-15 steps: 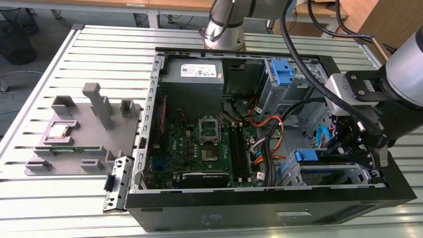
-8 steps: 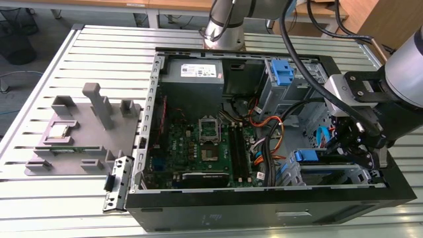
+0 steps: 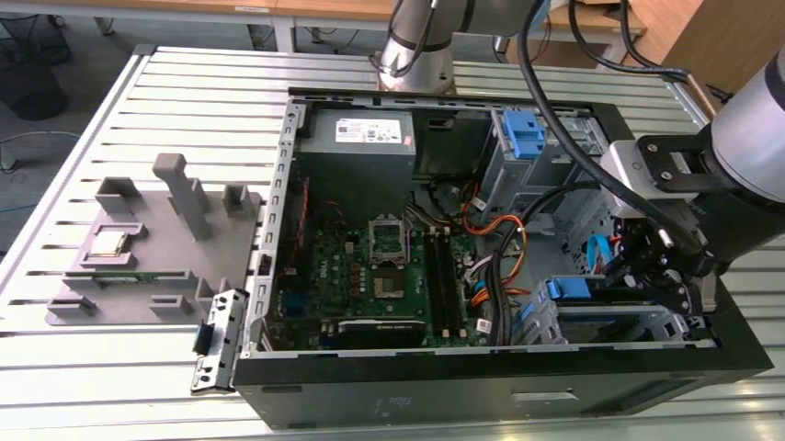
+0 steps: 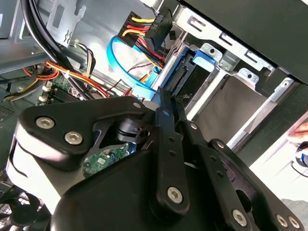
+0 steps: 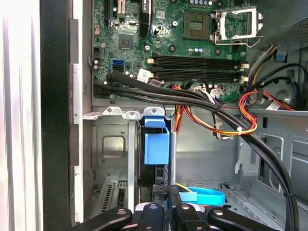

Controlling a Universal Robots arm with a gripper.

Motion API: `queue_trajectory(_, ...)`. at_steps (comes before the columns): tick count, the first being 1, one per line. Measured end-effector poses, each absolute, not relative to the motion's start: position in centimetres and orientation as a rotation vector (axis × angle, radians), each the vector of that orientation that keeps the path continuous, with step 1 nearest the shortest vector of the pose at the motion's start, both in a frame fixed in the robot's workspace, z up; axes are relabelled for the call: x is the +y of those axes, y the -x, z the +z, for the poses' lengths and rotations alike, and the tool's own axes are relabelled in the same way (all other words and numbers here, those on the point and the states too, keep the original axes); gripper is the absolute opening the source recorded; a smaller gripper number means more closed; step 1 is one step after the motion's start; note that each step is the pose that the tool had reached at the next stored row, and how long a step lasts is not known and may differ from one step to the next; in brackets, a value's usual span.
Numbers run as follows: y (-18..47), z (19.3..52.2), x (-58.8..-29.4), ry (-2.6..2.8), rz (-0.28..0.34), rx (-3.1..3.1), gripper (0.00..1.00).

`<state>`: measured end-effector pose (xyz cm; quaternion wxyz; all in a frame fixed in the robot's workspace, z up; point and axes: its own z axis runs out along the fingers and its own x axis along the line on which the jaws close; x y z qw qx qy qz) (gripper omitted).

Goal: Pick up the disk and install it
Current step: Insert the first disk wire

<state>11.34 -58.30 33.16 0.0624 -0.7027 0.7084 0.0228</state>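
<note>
A bench of pale grey slatted metal [image 3: 147, 92] fills the exterior view, lit evenly and brightly. Beyond its far edge lies a grey floor [image 3: 86, 41], with a light wooden desk [image 3: 282, 9] on pale legs. A dark bin-like shape [image 3: 28, 87] stands off the bench's far corner at the exterior view's left.

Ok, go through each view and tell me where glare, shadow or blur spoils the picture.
Exterior view: even light, dark shadow inside the black open computer case near the green motherboard. Second wrist view: the black pincer looms close and soft, with a washed-out bright patch beside the silver drive cage. First wrist view: a blown-out white strip at one edge; the blue plastic latch is sharp.
</note>
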Motion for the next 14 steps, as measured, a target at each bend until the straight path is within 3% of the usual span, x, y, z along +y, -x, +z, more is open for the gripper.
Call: queue_trajectory(14, -11.34, 32.98, -58.31, 2.124, 0.068, 2.141, 0.16)
